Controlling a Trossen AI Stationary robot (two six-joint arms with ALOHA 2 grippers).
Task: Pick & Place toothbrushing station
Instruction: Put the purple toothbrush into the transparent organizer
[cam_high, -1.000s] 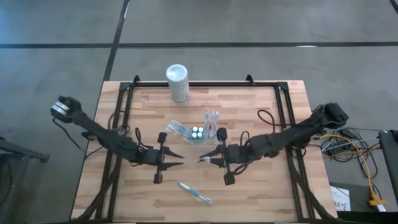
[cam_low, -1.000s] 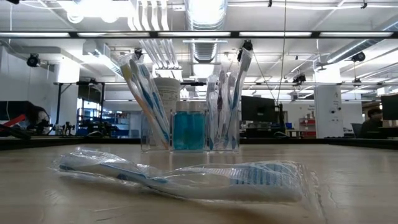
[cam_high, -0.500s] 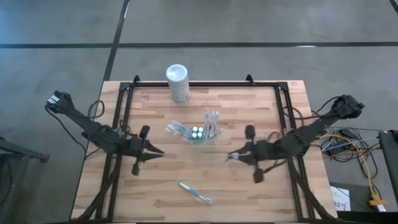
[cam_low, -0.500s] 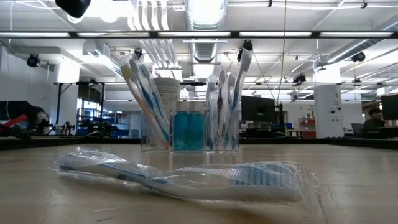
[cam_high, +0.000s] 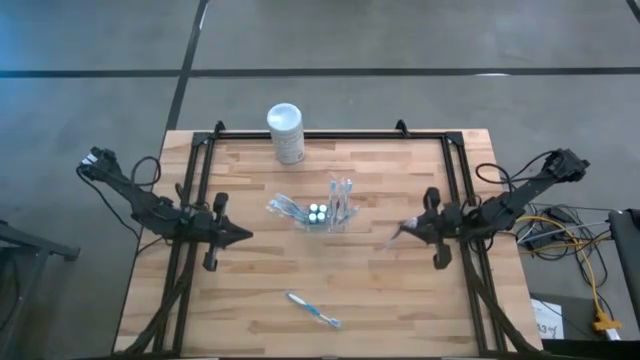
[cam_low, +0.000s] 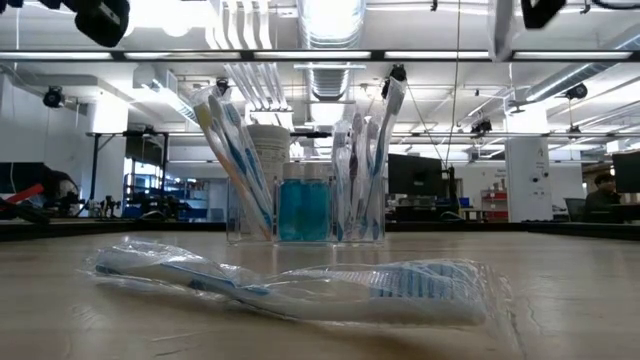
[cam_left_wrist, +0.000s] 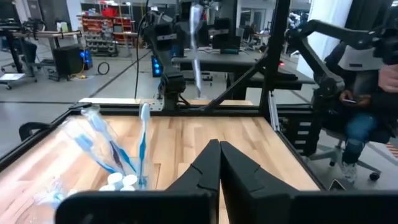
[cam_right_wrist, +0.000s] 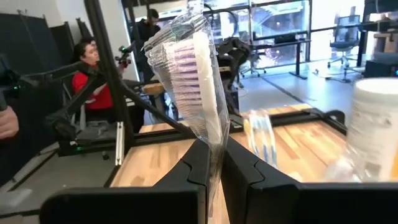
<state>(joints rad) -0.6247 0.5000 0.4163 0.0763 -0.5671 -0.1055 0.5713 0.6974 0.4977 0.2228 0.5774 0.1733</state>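
Clear station (cam_high: 322, 212), one loose toothbrush (cam_high: 313, 310)

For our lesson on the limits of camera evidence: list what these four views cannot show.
- White cylindrical canister: low view, mostly behind the clear plastic holder.
- Its label: high view, too small to read.
- Right gripper: wrist view, wrapped purple-bristled toothbrush cut off at the top edge.

Both hands (cam_high: 238, 236) (cam_high: 400, 228) closed, apart
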